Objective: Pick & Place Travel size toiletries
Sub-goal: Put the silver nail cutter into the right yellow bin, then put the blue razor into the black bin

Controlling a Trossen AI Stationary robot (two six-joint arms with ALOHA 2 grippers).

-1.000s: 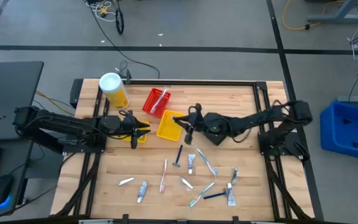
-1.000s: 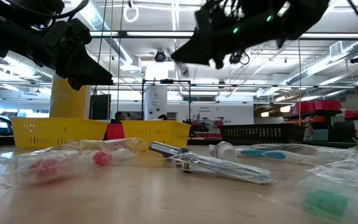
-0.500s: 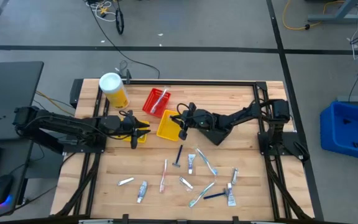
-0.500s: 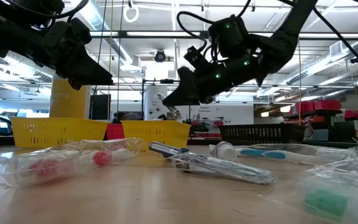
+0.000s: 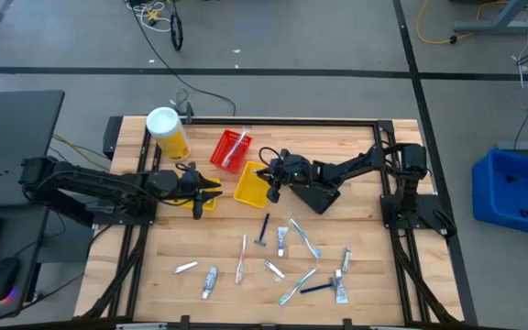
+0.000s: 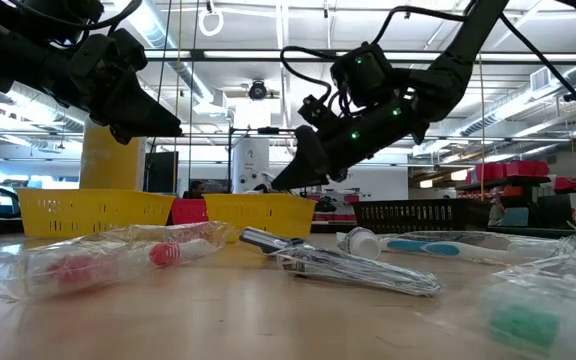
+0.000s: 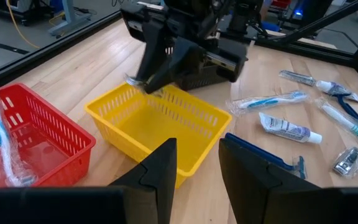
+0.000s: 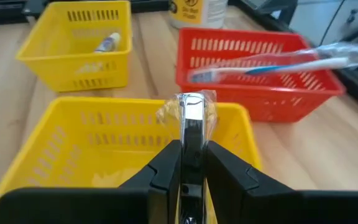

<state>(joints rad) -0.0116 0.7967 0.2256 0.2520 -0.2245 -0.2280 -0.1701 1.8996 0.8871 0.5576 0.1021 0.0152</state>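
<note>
My right gripper [image 5: 269, 181] is shut on a slim silver item in clear wrap [image 8: 191, 115] and hovers over the middle yellow bin [image 5: 248, 188]. Past it in the right wrist view stand the red bin [image 8: 272, 87], with a wrapped blue toothbrush leaning on its rim, and a second yellow bin [image 8: 73, 46] holding a small tube. My left gripper [image 7: 197, 168] is open and waits above that second bin [image 5: 202, 203]. Several wrapped toothbrushes, tubes and razors [image 5: 282, 252] lie flat on the table's near half. My right gripper pinches the wrapped silver item between its two fingers [image 8: 166, 165], by the end nearest the wrist [image 8: 191, 149]. The rest sticks out past the fingertips. The fingers slant down from the table's right side. The item is lifted clear, above the yellow bin's inside.
A tall yellow canister with a white lid [image 5: 167, 133] stands at the far left corner. The three bins sit close together in the far middle. Bare wood [image 5: 356, 151] lies at the far right, and a black frame rims the table.
My right gripper, still shut on the wrapped item, has moved down to low over the middle yellow bin. The item has travelled with it.
</note>
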